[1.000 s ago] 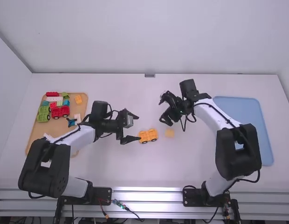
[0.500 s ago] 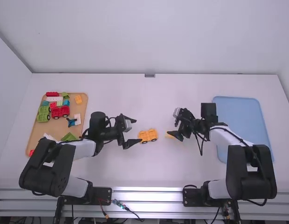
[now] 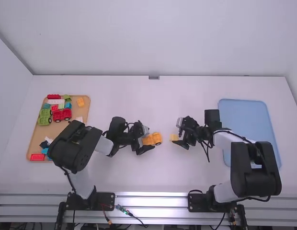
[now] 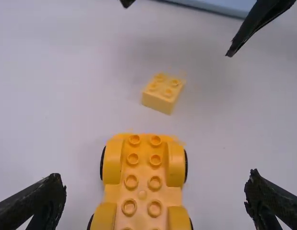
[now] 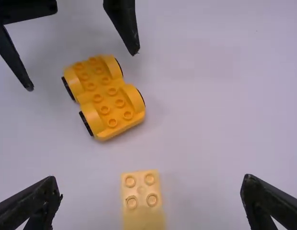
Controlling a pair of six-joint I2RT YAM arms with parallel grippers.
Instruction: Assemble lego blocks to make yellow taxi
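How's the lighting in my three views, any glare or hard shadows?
High view: bright shine on the metal rail, the table fairly evenly lit; left wrist view: faint, soft shading around the small yellow block; right wrist view: soft shadow beside the wheeled yellow base, no strong glare on its studs.

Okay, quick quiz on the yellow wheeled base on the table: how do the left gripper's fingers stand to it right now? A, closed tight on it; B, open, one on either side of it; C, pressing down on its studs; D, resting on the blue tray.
B: the left gripper's fingers are spread apart, with the yellow wheeled base lying between them and bare table on both sides of it.
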